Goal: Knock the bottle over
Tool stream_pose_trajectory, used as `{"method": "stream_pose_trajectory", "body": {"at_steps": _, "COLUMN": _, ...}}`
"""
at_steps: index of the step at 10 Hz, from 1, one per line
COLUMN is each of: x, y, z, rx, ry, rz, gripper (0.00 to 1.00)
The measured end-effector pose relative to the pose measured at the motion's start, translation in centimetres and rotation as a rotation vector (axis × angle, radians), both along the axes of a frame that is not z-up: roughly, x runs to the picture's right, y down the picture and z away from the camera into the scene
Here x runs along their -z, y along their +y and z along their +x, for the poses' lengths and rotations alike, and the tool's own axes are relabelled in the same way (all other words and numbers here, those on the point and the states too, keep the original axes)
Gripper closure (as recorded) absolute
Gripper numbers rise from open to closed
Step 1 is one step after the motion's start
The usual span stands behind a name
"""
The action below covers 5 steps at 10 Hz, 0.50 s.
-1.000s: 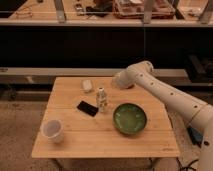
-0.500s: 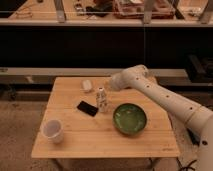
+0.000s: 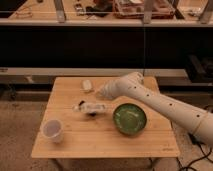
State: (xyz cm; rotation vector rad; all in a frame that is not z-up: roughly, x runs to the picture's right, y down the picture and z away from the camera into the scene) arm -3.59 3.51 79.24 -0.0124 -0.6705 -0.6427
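Dark shelving and a counter with clutter fill the far background; nearer sits a light wooden table. Bottle lies flat on its side near table centre, long axis running left-right, partly over a dark flat object, so the knock looks already done. White arm reaches in from the right, with the end effector just far-right of the bottle and apart from it, low over the table; cannot tell its state. Green bowl sits just right of the bottle, close under the arm. Small white rounded object sits toward the far edge, translucent cup near the left-near corner, well apart. Bottle has open wood to its left and near side, well off every edge, so roll-off risk seems low.
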Motion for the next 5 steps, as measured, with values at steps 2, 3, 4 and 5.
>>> {"method": "stream_pose_trajectory", "body": {"at_steps": 2, "x": 0.31, "y": 0.33, "z": 0.11, "rx": 0.010, "ry": 0.001, "rz": 0.005, "gripper": 0.95}}
{"method": "stream_pose_trajectory", "body": {"at_steps": 3, "x": 0.31, "y": 0.34, "z": -0.02, "rx": 0.012, "ry": 0.000, "rz": 0.005, "gripper": 0.95}}
{"method": "stream_pose_trajectory", "body": {"at_steps": 4, "x": 0.32, "y": 0.33, "z": -0.15, "rx": 0.013, "ry": -0.002, "rz": 0.005, "gripper": 0.95}}
{"method": "stream_pose_trajectory", "body": {"at_steps": 5, "x": 0.32, "y": 0.30, "z": -0.13, "rx": 0.013, "ry": -0.002, "rz": 0.005, "gripper": 0.95}}
